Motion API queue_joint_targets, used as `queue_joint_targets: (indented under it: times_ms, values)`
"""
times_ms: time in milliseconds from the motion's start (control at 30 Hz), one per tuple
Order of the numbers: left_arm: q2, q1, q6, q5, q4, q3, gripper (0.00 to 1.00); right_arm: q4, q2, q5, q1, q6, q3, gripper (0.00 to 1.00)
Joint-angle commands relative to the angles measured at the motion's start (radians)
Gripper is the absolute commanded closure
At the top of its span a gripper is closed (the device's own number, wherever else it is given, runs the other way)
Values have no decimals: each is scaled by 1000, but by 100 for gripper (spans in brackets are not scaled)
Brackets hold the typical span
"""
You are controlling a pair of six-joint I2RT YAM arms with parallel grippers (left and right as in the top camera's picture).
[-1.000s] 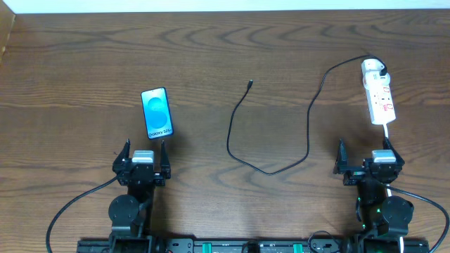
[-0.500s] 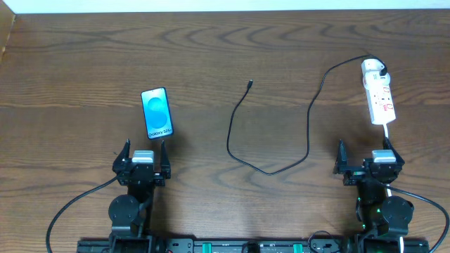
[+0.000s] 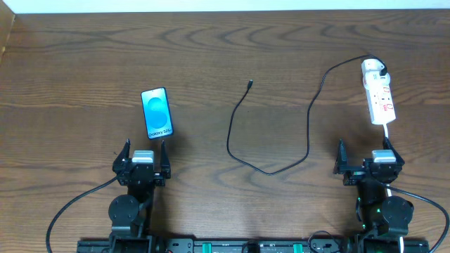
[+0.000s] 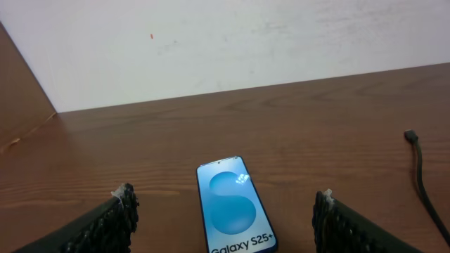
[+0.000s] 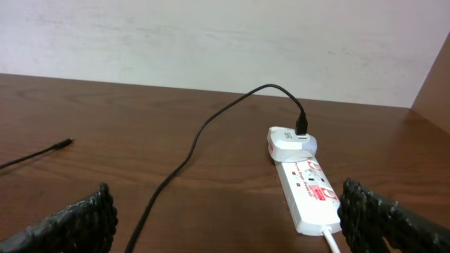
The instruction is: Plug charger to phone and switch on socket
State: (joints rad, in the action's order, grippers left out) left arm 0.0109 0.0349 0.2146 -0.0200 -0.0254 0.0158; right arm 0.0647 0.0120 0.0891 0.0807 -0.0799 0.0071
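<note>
We see dark wood bench (image 3: 84, 63), white wall (image 4: 211, 42) beyond. Left claw (image 3: 145, 146), right claw (image 3: 364, 146) gape empty at near edge. Phone (image 3: 156, 113) just ahead of left; charger (image 3: 269, 172) loops mid-bench to socket (image 3: 380, 98) far right.

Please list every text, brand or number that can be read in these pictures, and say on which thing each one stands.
"Galaxy S25+": near the bottom of the lit screen of the phone.
Red print on the socket: too small to read.
No other text can be seen.
</note>
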Motion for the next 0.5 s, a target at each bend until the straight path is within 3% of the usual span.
queue_joint_targets:
  times_ms: [0, 467]
  values:
    - [-7, 4, 13, 25, -48, -12, 20, 5, -6, -5, -6, 12, -2, 1]
    - [3, 4, -45, 5, -45, 10, 19, 5, -6, -5, -6, 12, -2, 1]
